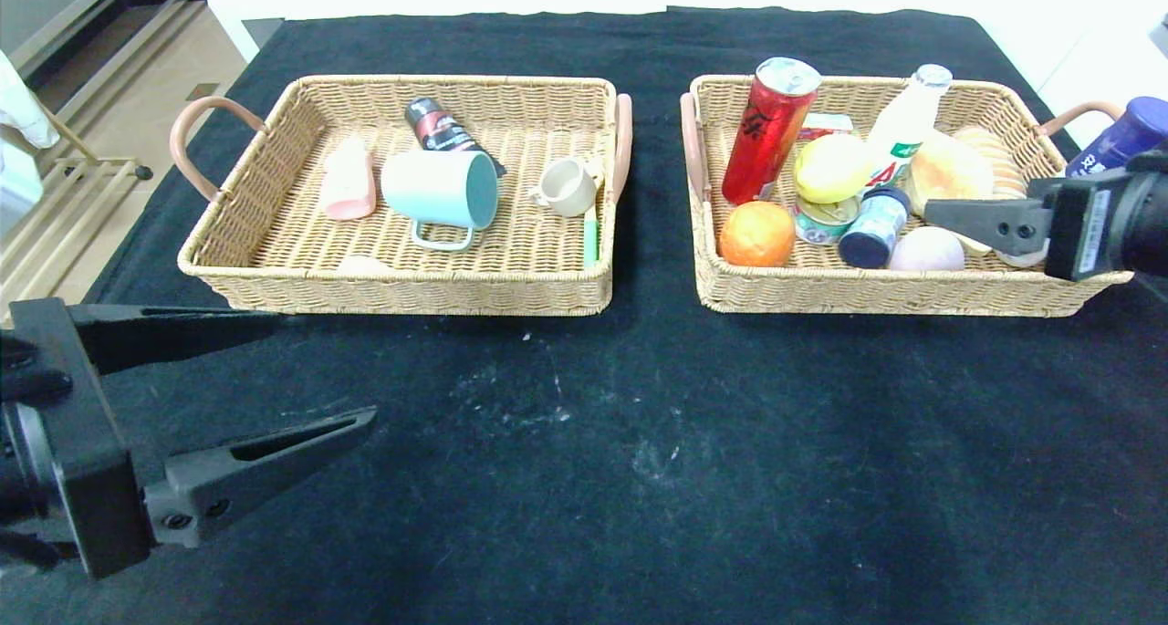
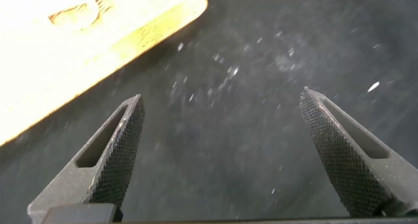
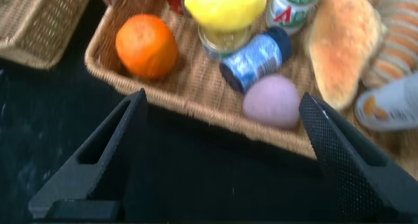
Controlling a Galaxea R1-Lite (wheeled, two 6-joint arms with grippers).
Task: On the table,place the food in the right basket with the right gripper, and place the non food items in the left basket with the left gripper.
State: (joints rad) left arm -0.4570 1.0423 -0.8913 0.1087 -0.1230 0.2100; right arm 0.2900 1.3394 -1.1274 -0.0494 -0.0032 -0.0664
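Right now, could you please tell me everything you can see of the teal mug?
The teal mug lies on its side in the middle of the left basket, its open mouth turned toward the right basket, showing a darker teal inside. It looks like glazed ceramic, pale teal outside. Its loop handle lies flat on the wicker floor toward the robot. A black tube lies just behind it; contact unclear.

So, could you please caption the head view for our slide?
Both baskets filled: left tool open over bare cloth, right tool at the right basket.
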